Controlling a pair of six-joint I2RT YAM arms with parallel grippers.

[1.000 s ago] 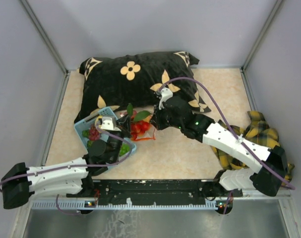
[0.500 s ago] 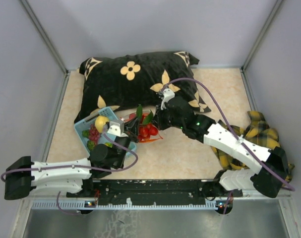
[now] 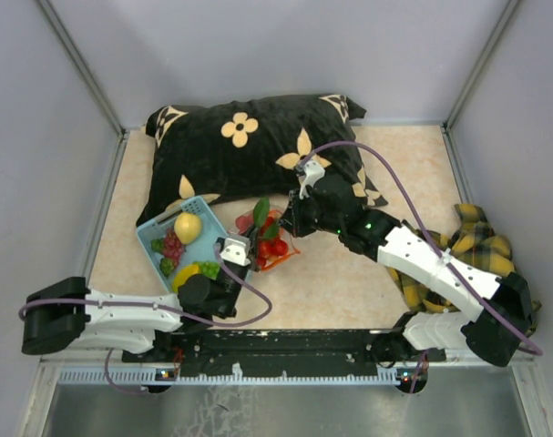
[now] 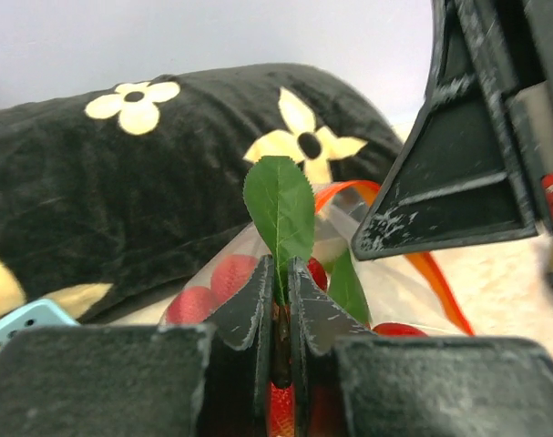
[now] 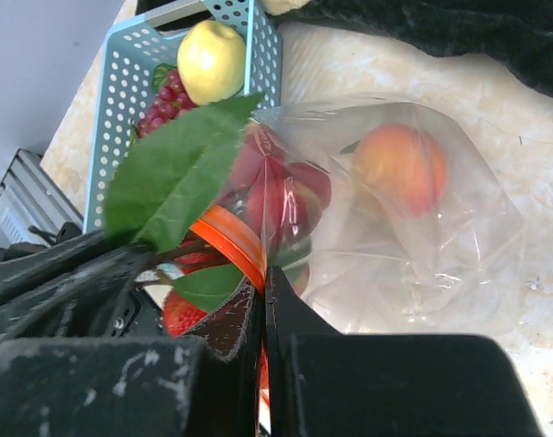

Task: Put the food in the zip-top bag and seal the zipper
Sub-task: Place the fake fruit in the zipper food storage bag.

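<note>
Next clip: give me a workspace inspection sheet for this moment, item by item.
Surface: beige table, no damage seen.
Job's things: clear bag mid-table, mouth open, holding a peach and red fruit; pear and grapes in the blue basket.
Clutter: black flowered pillow at the back; plaid cloth on the right.
Hands: left hand shut on a leafed fruit by the bag mouth; right hand shut on the zipper.
Cables: purple cable looping over each arm.
Surroundings: grey walls; nothing else seen.
</note>
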